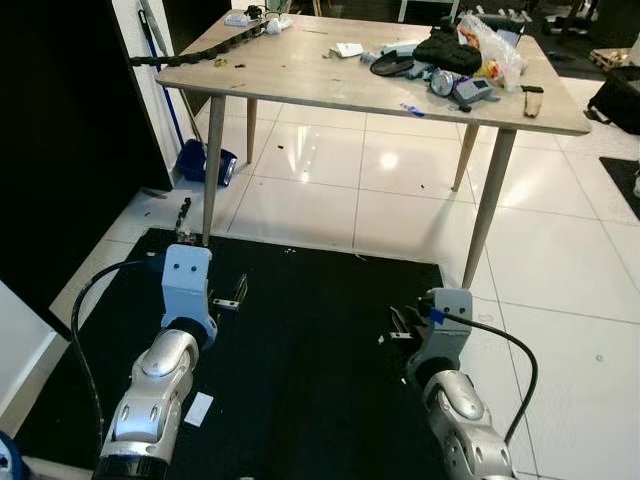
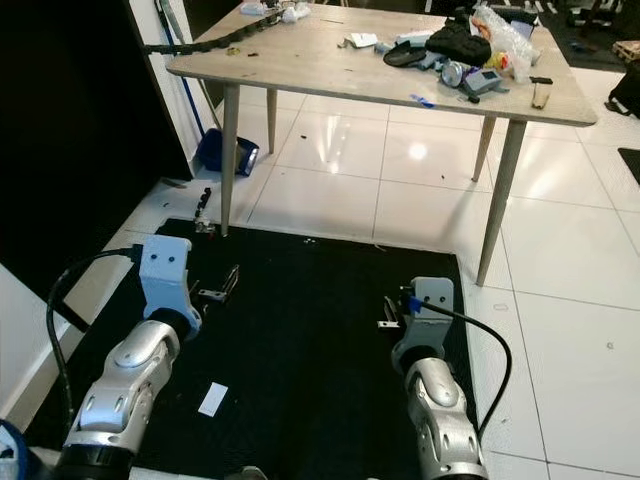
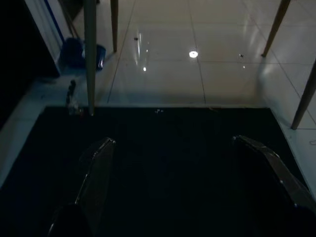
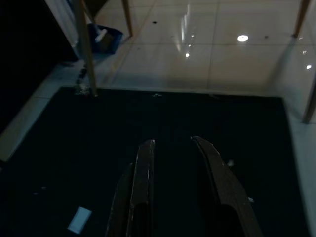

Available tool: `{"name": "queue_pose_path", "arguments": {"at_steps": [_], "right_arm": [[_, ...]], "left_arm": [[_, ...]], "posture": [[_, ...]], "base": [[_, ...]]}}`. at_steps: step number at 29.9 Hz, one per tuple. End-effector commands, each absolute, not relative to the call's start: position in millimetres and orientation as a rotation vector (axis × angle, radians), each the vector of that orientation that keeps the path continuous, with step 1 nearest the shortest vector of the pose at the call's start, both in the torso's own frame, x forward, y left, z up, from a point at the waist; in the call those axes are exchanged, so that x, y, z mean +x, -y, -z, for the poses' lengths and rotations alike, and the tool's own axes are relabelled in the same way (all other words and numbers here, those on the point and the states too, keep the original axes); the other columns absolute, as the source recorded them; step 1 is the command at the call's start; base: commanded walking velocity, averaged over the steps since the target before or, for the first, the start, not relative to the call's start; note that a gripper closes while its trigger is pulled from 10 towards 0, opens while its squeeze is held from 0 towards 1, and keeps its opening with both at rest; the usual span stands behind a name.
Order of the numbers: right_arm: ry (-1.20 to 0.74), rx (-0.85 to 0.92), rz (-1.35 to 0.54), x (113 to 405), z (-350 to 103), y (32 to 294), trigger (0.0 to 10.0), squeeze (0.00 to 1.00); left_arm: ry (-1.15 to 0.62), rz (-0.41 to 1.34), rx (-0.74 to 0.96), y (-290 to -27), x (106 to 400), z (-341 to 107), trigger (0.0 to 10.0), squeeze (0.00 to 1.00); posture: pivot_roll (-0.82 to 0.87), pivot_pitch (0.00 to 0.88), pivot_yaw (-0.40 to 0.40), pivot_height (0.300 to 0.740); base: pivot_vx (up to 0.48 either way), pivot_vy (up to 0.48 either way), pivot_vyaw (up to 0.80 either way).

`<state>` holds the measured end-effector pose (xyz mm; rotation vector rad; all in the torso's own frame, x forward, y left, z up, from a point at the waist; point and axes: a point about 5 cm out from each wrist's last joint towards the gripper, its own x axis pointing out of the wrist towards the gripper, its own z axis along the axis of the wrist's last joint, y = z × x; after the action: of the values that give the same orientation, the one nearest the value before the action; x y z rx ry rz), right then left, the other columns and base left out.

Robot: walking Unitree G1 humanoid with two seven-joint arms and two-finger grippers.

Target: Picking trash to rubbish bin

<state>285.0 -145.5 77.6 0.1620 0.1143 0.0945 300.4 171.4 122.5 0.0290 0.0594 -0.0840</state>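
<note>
Two silver arms are held low over a black mat [image 1: 300, 330], which is taken here as the landmark. The left gripper [image 1: 232, 294] is seen above the mat's left half, toward its far edge; in the left wrist view its fingers [image 3: 96, 168] are spread wide apart and nothing is held between them. The right gripper [image 1: 398, 325] is seen above the mat's right half; in the right wrist view its fingers [image 4: 143, 187] are parted by a narrow gap, with nothing gripped.

One small white scrap of paper [image 1: 199, 408] is found lying flat on the mat, near its close left part, beside the left forearm and apart from both grippers; it is also seen in the right wrist view [image 4: 79, 219]. A few tiny pale specks are scattered on the mat near the right gripper.

Beyond the mat's far edge, a wooden table [image 1: 300, 70] is stood on white floor tiles [image 1: 390, 190], with one leg planted at the mat's far left corner. Clutter is piled on the tabletop, including a dark bundle [image 1: 447, 50] and a clear plastic bag [image 1: 490, 45]. Past the mat's far left corner, a blue dustpan [image 1: 205, 162] is rested on the tiles against the wall.
</note>
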Motion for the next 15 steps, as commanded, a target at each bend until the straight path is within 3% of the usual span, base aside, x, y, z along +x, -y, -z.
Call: {"name": "queue_pose_path", "arguments": {"at_steps": [1,15], "right_arm": [[-0.145,0.165,-0.095,281.3,-71.9,147.2,10.0,0.00],[-0.132,0.169,-0.091,283.9,-76.0,147.7,10.0,0.00]], "left_arm": [[-0.077,0.072,0.029,-173.8,299.1,-119.3,10.0,0.00],[-0.076,0.076,0.030,-173.4,299.6,-119.9,10.0,0.00]], "posture": [[0.03,0.161,0.015,0.740],[0.03,0.166,0.015,0.740]], "base": [[0.326,0.000,0.00],[0.325,0.000,0.00]]}}
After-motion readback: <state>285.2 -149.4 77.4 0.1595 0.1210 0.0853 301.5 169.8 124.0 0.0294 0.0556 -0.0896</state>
